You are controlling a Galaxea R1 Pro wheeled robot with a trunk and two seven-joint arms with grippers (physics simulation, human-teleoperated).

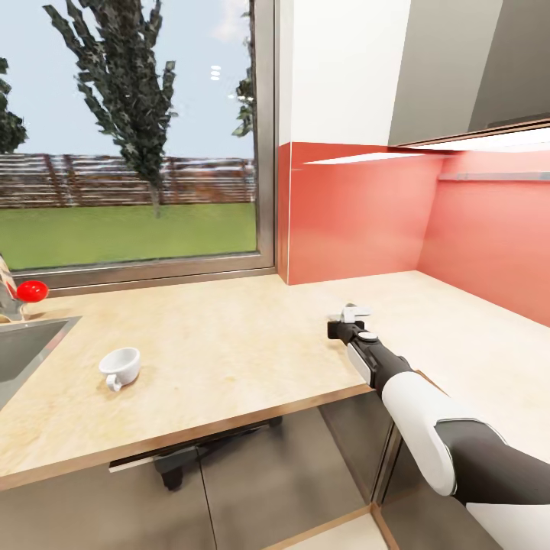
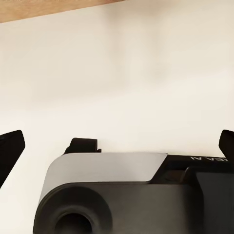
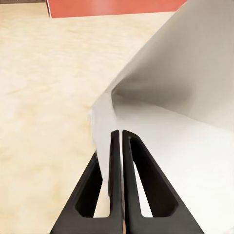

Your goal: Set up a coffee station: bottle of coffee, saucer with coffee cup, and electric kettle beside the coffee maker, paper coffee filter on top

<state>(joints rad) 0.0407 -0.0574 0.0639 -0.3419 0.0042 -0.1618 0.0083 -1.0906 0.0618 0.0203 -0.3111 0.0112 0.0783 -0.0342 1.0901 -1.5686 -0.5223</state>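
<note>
Filter [image 3: 161, 92]: I see white paper pinched between my right gripper's [image 3: 121, 134] fingers; in the head view it shows as a small white piece [image 1: 356, 312] at the gripper tip, over the counter [image 1: 221, 344].
Right gripper [image 1: 347, 319]: jaws pressed nearly together on the filter edge.
Cup [image 1: 121, 367]: upright on the counter, at 9 o'clock from the right gripper, well apart from it.
Left gripper [image 2: 117, 141]: I read the jaws as wide, dark fingertips [image 2: 9, 148] at opposite frame edges, a pale surface behind.
Sink [image 1: 23, 347]: at 9 o'clock from the cup, near it.
Backsplash [image 1: 359, 214]: red, at 12 o'clock beyond the right gripper.
</note>
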